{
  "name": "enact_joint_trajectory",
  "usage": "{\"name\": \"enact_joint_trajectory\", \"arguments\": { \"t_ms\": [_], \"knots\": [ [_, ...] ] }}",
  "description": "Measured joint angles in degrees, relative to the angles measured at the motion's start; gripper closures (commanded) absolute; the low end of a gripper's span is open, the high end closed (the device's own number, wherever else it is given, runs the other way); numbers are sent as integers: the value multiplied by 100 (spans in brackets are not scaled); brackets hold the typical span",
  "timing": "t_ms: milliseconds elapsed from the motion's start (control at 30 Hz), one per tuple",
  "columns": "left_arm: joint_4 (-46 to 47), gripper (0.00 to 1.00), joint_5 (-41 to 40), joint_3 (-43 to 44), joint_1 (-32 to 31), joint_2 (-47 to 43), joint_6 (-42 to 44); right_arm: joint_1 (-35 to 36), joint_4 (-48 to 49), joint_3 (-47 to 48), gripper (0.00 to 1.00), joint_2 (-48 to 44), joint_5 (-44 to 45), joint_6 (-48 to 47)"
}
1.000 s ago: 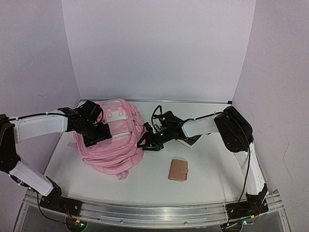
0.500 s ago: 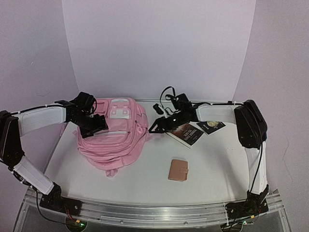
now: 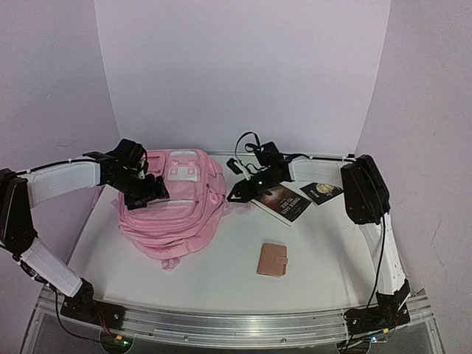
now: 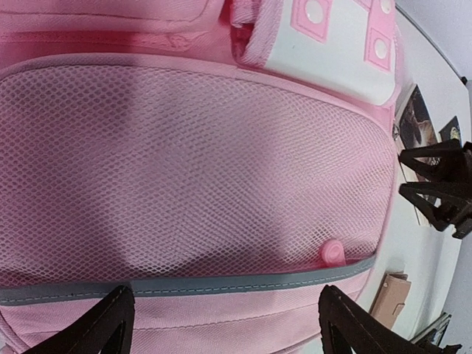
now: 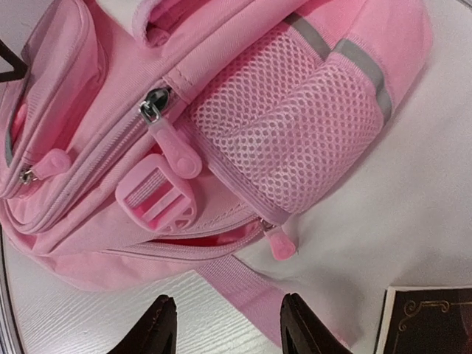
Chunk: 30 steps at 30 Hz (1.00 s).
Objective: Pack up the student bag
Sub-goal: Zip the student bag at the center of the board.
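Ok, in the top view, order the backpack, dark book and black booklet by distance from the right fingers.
1. pink backpack, just left of the right fingers.
2. dark book, just right.
3. black booklet, farther right, beyond the book.

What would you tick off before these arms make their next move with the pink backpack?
1. Left gripper open and empty, over the student bag: ok.
2. Right gripper open and empty, beside the bag: ok.
3. Bag lying flat on the table: ok.
4. Main compartment unzipped enough for loading: cannot tell.
5. Book, dark booklet and tan wallet packed: not ok, all three lie on the table.
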Motion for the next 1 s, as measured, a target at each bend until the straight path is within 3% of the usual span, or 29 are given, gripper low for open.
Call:
{"name": "enact_joint_trajectory", "arguments": {
  "t_ms": [533,733,833,1000],
  "knots": [
    [87,12,359,273,-75,0,308,56,-119,916,54,988,158,-213],
    [106,13,331,275,-155,57,332,119,-128,1139,77,1129,287,-351],
    [107,16,278,306,-179,169,332,173,-119,1104,97,1127,328,-429],
    [183,13,-117,490,-370,590,350,238,62,670,100,886,437,-588]
  ]
}}
